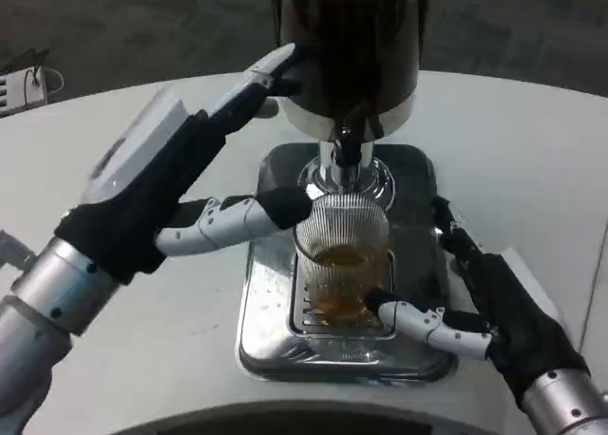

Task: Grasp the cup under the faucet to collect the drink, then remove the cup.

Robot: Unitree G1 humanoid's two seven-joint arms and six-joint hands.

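While the white table (pixel 532 169) carries the whole assembly, the dark drink dispenser (pixel 350 46) stands at its far centre, rising above the fingers of both hands, and its faucet (pixel 347 150) points straight down. Below it lies the metal drip tray (pixel 275 330), extending toward the robot between the two hands. The left hand (pixel 161 188) is raised at the dispenser's left flank: its upper fingers (pixel 266 79) reach up to the dispenser body near the tap, apparently touching it, while a lower finger (pixel 237 218) stretches right toward the cup's rim; the fingers are spread apart and clamp nothing. The right hand (pixel 484 307) sits low at the tray's right edge, with one finger (pixel 418 321) touching or nearly touching the cup's base; whether it grips the cup cannot be determined. The ribbed glass cup (pixel 342 259) stands upright on the tray grate directly under the faucet, long axis vertical, partly filled with amber drink. It lies just left of the right fingers and just right of the left lower finger. The right hand appears nearer the cup's body and better placed for removal.
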